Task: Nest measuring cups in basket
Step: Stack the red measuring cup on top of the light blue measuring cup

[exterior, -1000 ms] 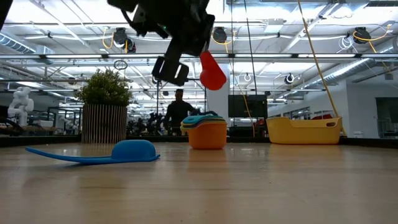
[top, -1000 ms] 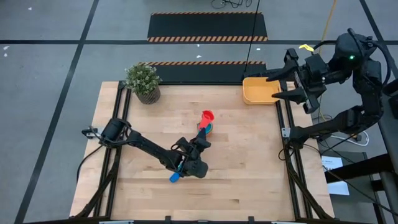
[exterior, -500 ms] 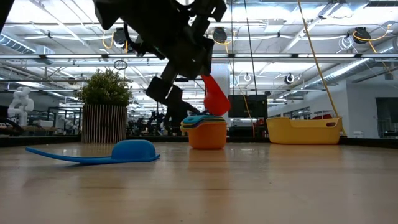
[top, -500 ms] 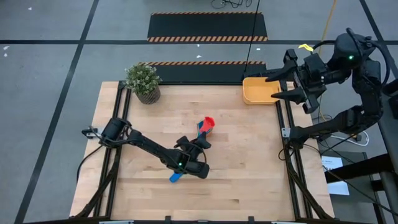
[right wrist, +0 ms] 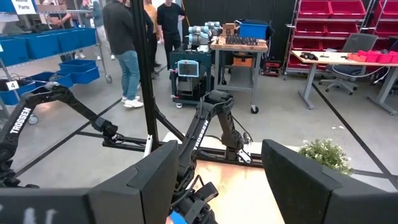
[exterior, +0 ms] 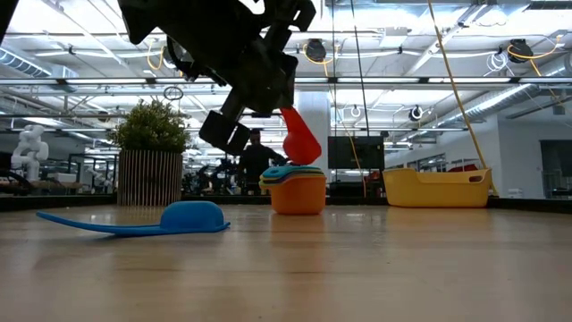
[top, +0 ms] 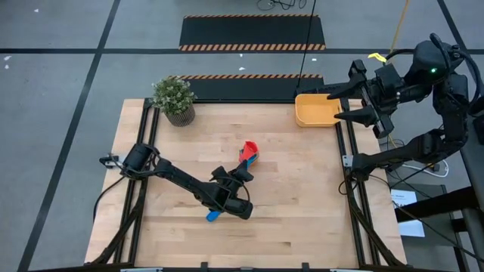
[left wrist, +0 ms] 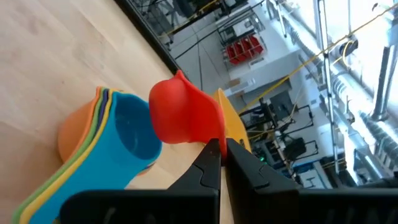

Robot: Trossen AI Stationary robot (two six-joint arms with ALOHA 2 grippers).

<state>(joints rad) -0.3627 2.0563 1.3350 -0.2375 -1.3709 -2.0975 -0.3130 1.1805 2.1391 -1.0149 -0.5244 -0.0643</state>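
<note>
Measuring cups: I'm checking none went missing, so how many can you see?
7: red cup in the left gripper's fingers above a five-cup stack; blue cup upside down alone. Others may hide.

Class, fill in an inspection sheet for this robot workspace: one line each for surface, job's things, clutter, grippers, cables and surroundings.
Surface: wooden table, bare boards in front.
Job's things: nested stack of measuring cups mid-table, orange outermost; red cup held tilted above the stack; blue cup upside down on the table, apart; yellow basket at the far right corner, no cups seen inside.
Clutter: potted plant at the far left corner.
Grippers: left gripper shut on the red cup's handle; right gripper open, over the basket.
Cables: cables beside the right arm's base, off the table.
Surroundings: workshop; people standing behind.
</note>
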